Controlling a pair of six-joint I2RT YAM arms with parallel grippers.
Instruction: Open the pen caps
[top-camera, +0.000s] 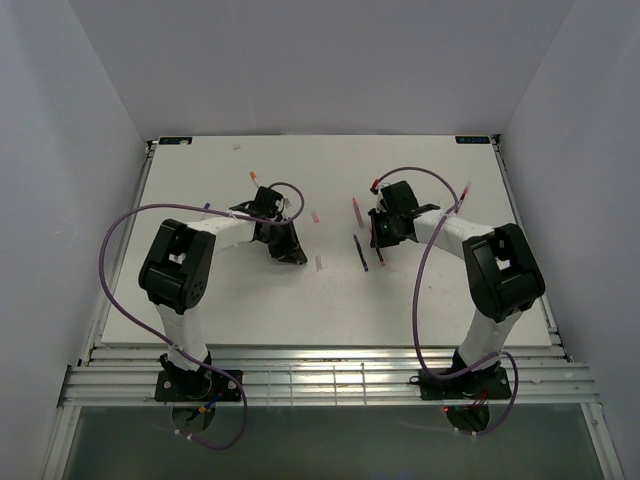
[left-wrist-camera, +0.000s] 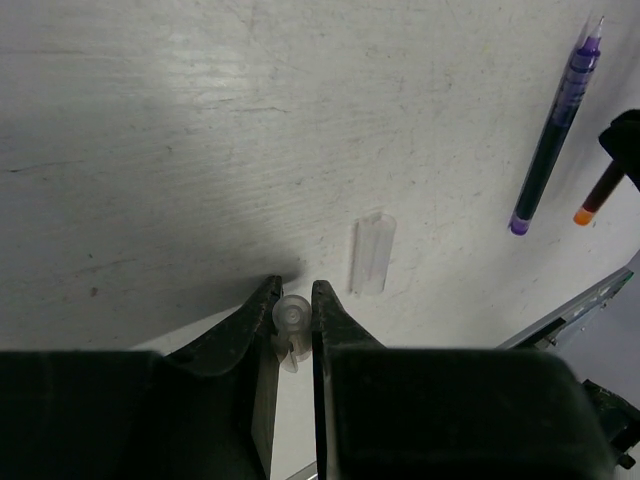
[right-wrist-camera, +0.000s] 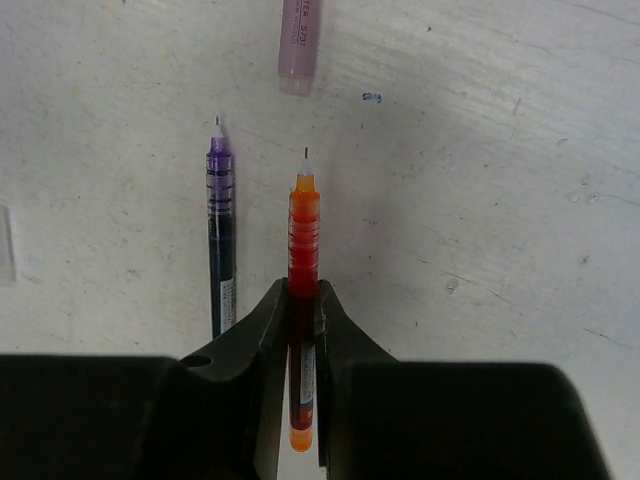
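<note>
While left tool (left-wrist-camera: 295, 292) pinches one clear cap (left-wrist-camera: 291, 318) | right tool (right-wrist-camera: 302, 290) pinches one orange pen (right-wrist-camera: 303, 215) (uncapped)

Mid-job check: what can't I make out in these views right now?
- Left wrist: the clear cap in the left gripper; its lower part is hidden between the jaws.
- Right wrist: the pink piece is cut by the top edge; pen or cap, cannot tell.
- Top view: the right gripper hides most of its orange pen; a reddish speck is too small to identify.
</note>
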